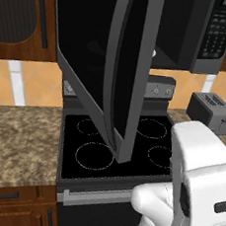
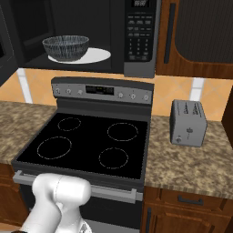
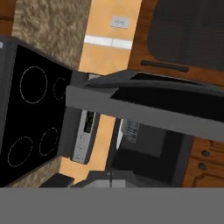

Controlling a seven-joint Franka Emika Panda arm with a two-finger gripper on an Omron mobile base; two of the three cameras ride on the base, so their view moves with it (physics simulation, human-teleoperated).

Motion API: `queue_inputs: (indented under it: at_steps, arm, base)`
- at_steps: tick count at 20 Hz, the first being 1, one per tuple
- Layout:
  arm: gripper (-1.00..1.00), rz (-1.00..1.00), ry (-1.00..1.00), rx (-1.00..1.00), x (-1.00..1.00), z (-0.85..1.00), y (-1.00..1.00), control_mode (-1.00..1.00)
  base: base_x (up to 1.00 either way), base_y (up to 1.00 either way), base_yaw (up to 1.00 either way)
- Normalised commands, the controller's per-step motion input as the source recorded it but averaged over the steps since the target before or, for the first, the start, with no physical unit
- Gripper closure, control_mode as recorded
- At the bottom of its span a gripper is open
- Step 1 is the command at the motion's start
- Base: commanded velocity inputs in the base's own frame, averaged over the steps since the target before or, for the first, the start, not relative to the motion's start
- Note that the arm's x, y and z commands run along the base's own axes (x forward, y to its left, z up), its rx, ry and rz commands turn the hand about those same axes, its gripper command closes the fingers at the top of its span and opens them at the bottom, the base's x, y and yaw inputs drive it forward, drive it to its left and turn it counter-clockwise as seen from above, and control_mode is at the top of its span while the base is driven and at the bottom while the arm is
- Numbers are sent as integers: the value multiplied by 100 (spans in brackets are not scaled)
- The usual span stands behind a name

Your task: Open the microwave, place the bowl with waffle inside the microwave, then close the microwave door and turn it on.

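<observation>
Dark glass door (image 1: pixel 121 66) hangs wide open ahead of the jaws; the bowl (image 2: pixel 66 48) already sits inside the microwave (image 2: pixel 136 36), waffle probably hidden. Jaw spread: cannot tell. Closing and starting remain.

Note the granite table (image 2: pixel 191 159) flanking the stove (image 2: pixel 86 145); the toaster (image 2: pixel 187 123) stands on its right section, near the wall.
</observation>
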Motion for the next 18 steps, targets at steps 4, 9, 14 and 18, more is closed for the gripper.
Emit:
queue_inputs:
  at_steps: [4, 9, 14, 18]
  arm:
    - [100, -12, -4, -20, 5, -4, 100, -100]
    - [100, -27, 0, -27, 93, -22, 100, -100]
    - [100, -27, 0, -25, 100, -5, 20, -100]
    - [100, -23, -11, -13, 100, 0, -33, -100]
  base:
    - [0, 0, 0]
    - [0, 0, 0]
    - [0, 0, 0]
    - [0, 0, 0]
